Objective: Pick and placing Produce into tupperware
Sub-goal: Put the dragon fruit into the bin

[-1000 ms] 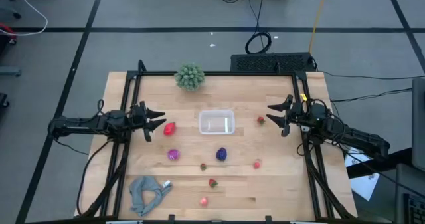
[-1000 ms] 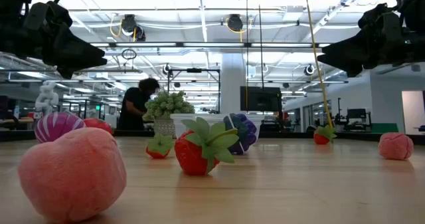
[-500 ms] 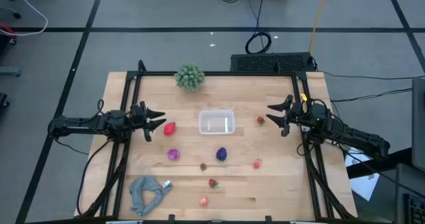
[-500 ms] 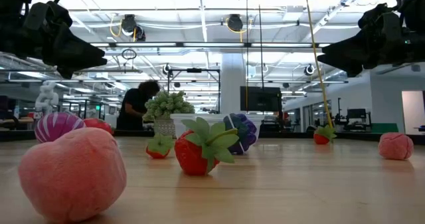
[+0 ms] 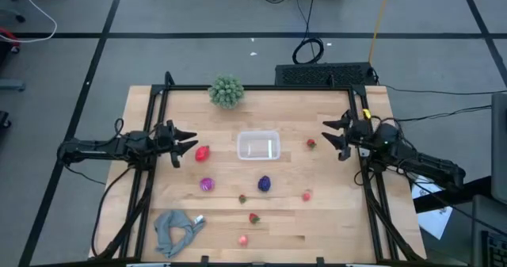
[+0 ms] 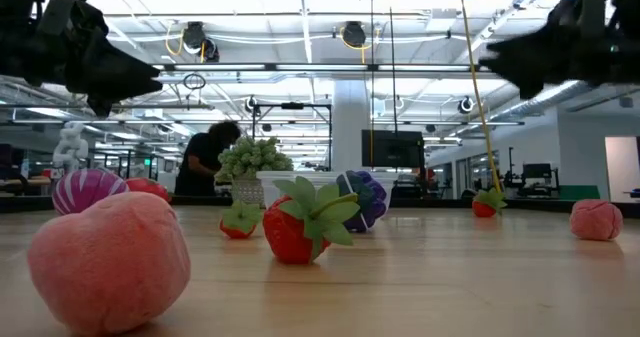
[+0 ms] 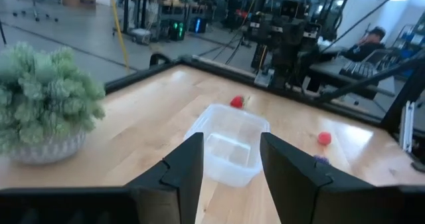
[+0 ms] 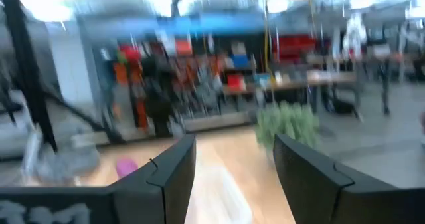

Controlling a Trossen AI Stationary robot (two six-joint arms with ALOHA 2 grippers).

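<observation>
1. High view: tupperware (image 5: 258,146) sits mid-table, empty, clear w/ whitish rim. Produce is scattered on the table (image 5: 333,219): red piece (image 5: 203,152) just beside the left tool (image 5: 184,144), magenta piece (image 5: 207,184), dark purple piece (image 5: 264,184), small red strawberries (image 5: 311,143) (image 5: 253,217), pink bits (image 5: 306,196) (image 5: 242,239). Left tool empty, fingers apart. Right tool (image 5: 334,134) at the right edge, also apart, holding nothing. Green bushy plant (image 5: 226,91) at the back, grey cloth (image 5: 178,227) front-left; neither counts.
2. Low view: pink fuzzy ball (image 6: 108,262) closest to cam, strawberry (image 6: 305,220) w/ floppy green leaves behind it, striped magenta piece (image 6: 87,189), purple piece (image 6: 364,197). All look plush, so prob. light, soft and squashy, not slippery, not fragile. Both tools hang above the table. A person is in the room behind.
3. Left wrist view: own fingers (image 7: 182,167) spread w/ a clear gap, framing the tupperware (image 7: 229,144); nothing between them. Red pieces (image 7: 236,102) (image 7: 323,138) lie beyond it.
4. Right wrist view: blurred; fingers (image 8: 174,167) apart, nothing held.
5. Grasp call: pinch each piece across its body at the widest part, not by the leaves. Fabric will compress, so close firmly. Tub is thin plastic and could slide if bumped, so drop from above.
</observation>
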